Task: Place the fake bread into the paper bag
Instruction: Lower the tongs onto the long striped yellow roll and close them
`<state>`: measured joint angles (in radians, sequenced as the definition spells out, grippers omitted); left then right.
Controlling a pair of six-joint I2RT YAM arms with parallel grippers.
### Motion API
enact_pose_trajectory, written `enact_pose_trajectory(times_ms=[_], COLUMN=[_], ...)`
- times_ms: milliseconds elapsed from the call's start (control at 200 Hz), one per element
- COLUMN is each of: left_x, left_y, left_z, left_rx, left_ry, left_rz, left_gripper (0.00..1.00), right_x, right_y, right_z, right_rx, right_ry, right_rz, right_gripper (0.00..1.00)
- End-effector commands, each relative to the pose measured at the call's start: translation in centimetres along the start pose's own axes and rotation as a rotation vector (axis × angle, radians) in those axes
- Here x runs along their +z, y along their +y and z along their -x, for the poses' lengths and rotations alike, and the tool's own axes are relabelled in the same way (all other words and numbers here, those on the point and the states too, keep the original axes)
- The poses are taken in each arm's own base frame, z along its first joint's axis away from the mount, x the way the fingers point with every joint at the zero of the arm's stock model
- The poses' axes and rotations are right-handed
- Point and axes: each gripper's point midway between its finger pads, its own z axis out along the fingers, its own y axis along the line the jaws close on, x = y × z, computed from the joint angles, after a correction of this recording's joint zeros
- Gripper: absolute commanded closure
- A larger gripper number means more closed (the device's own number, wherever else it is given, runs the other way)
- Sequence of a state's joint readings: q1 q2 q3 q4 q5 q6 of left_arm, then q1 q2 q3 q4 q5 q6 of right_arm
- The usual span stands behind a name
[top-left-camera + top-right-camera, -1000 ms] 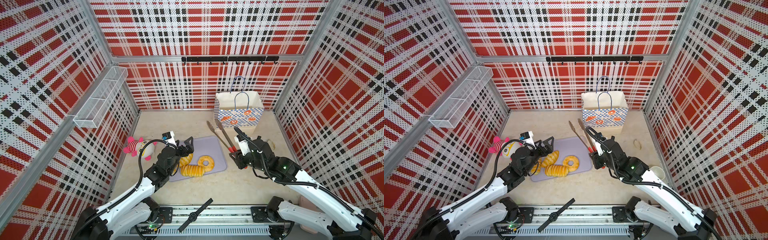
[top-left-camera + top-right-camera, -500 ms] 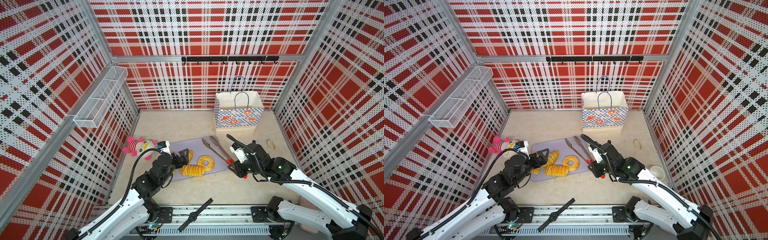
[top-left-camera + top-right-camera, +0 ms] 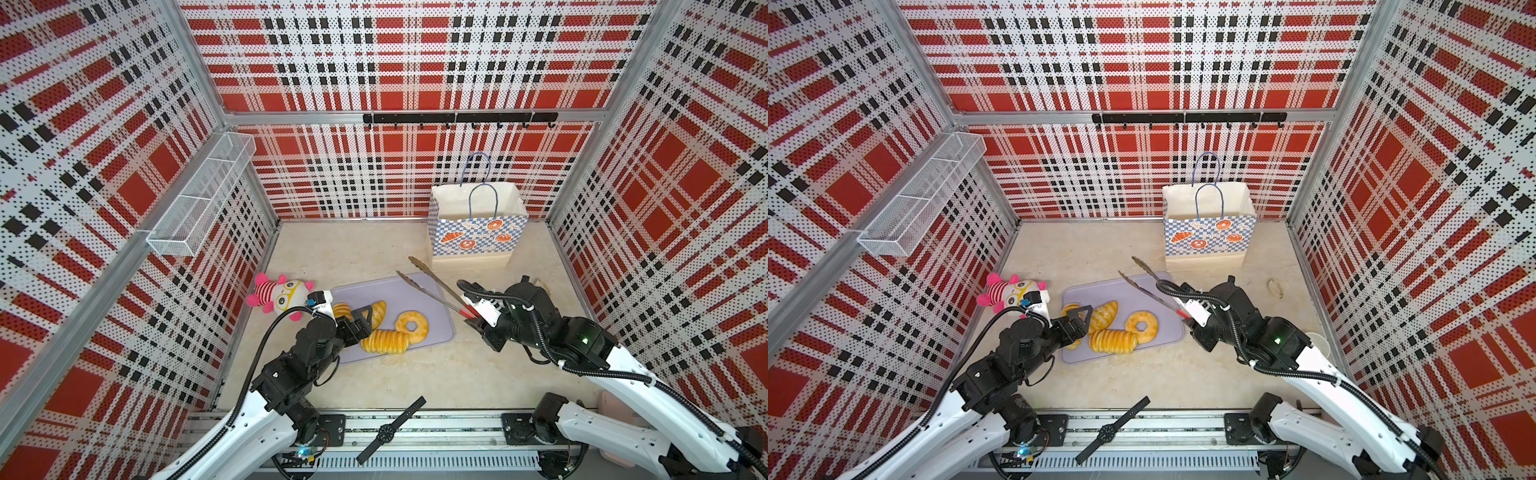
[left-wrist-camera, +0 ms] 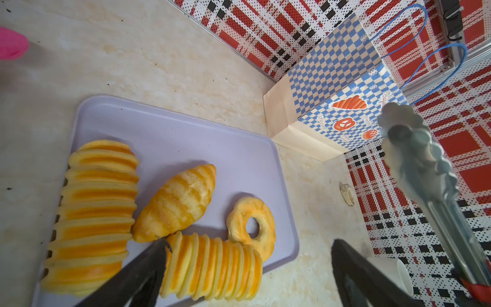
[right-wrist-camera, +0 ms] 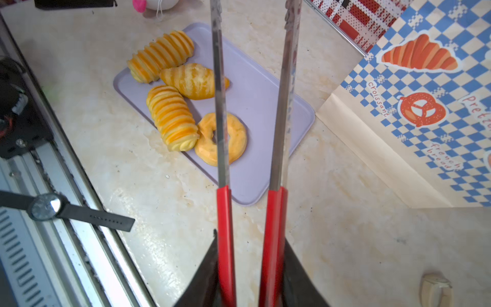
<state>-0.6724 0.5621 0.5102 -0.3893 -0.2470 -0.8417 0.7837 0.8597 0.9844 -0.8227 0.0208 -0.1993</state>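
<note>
beige tabletop [image 3: 415, 382], purple tray [image 3: 374, 291]: four bread pieces [image 3: 384, 341]. left gripper [image 3: 358, 320] spread wide; right gripper [image 5: 249, 252] pinching tongs [image 5: 285, 106]. straddle the doughnut [image 5: 236, 138] squarely before you squeeze.

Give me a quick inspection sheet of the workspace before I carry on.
Surface: beige marbled tabletop, lightly stained.
Job's things: four fake bread pieces on the lilac tray; paper bag upright, open, at the back.
Clutter: plush doll beside tray; wristwatch on front rail.
Grippers: left gripper open over the bread; right gripper shut on tongs, tongs empty.
Cables: black conduit along each arm, no snag seen.
Surroundings: plaid walls, wire basket, hook rail.
</note>
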Motion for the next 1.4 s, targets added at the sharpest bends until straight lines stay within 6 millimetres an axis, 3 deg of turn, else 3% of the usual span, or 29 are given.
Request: enact_pose_trajectory(times_ms=[0,256,456,686,1177,1393], left_x=[-0.3,0.3,1.4,0.7,0.6,0.5], left_y=[0.1,-0.3,-0.1,-0.1,-0.7,-1.0], left_z=[0.6,0.8,-0.7,-0.4,-0.8,-0.9], left_rx=[-0.011,0.0,0.03,0.01,0.022,0.027], left_ry=[-0.002,0.021,0.081,0.046,0.056,0.059], left_rz=[0.003,-0.034,-0.019,-0.039,-0.066,-0.073], left_gripper=[0.02,0.02,0.02,0.02,0.02,0.02], right_x=[-1.3,-1.2,0.0,2.2,5.9,7.2], right_y=[0.6,0.8,1.6,1.6,4.5,4.8], right_z=[-0.5,-2.8,-3.2,-3.8,-4.8,-5.4], right_rx=[-0.271,-0.465,-0.475,-0.524,-0.543,-0.517], right_ry=[-0.041,-0.019,-0.025,0.036,0.126,0.192], right_rz=[0.008,-0.015,0.003,-0.032,0.059,0.082], right_gripper=[0.67,0.66,0.66,0.64,0.63,0.63])
